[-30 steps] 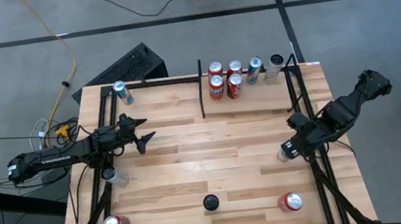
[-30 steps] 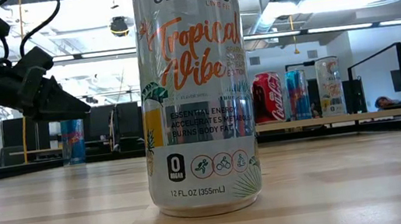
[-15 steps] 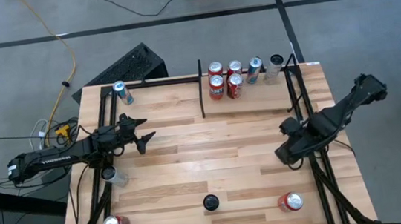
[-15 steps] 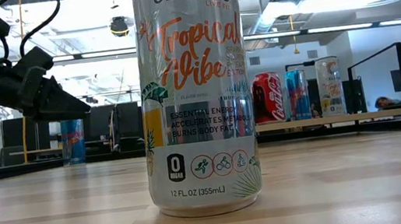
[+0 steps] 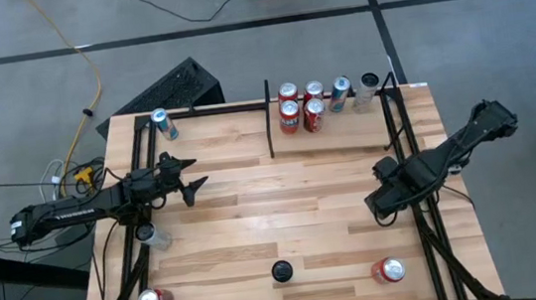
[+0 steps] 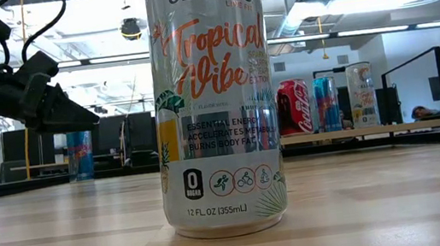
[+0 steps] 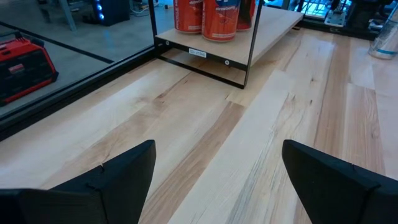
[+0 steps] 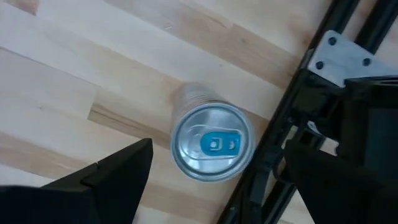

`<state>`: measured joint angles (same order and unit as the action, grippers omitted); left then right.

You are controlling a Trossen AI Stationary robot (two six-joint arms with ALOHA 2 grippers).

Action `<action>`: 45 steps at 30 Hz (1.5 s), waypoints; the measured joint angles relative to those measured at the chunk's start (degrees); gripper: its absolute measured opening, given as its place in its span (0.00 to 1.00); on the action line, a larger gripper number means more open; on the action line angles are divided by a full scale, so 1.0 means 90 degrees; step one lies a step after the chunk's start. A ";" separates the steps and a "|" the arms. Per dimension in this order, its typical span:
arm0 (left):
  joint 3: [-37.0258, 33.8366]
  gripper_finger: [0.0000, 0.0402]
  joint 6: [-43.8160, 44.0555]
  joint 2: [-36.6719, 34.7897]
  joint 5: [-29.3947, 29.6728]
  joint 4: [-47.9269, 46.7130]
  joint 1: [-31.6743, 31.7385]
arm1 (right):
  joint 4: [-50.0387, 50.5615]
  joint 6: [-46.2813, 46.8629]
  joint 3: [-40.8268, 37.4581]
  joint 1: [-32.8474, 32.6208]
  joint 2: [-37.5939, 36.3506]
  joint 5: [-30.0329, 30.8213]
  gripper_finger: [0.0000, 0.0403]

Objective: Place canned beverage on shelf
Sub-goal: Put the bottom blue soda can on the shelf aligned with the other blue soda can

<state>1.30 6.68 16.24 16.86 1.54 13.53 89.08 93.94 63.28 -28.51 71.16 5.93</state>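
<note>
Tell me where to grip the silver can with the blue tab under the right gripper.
Grip the upright silver can with the blue tab across its round side wall, coming straight down. The open right gripper hangs above it, jaws either side. The black tube frame crowds one side, so keep the jaws in line with that bar.

**A:** so how many cans (image 5: 289, 116) have we got?

**B:** we count six up on the one shelf (image 5: 347, 138), six more scattered round the one table (image 5: 253, 196). twelve total.
</note>
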 joint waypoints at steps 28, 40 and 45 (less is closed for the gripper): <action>0.0000 0.83 0.0000 0.0001 0.0000 -0.0002 -0.0001 | -0.0953 -0.0164 -0.0936 0.0005 -0.0006 -0.0168 0.68; 0.0000 0.83 0.0000 -0.0001 0.0000 0.0000 0.0001 | -0.0979 -0.1269 -0.0360 0.0512 0.0002 0.0065 0.66; 0.0000 0.83 0.0000 0.0001 0.0001 -0.0002 0.0000 | -0.0934 -0.2347 0.0190 0.1218 0.0004 0.0246 0.66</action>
<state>1.30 6.68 16.25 16.87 1.52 13.54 80.68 72.82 64.99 -17.55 71.19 8.14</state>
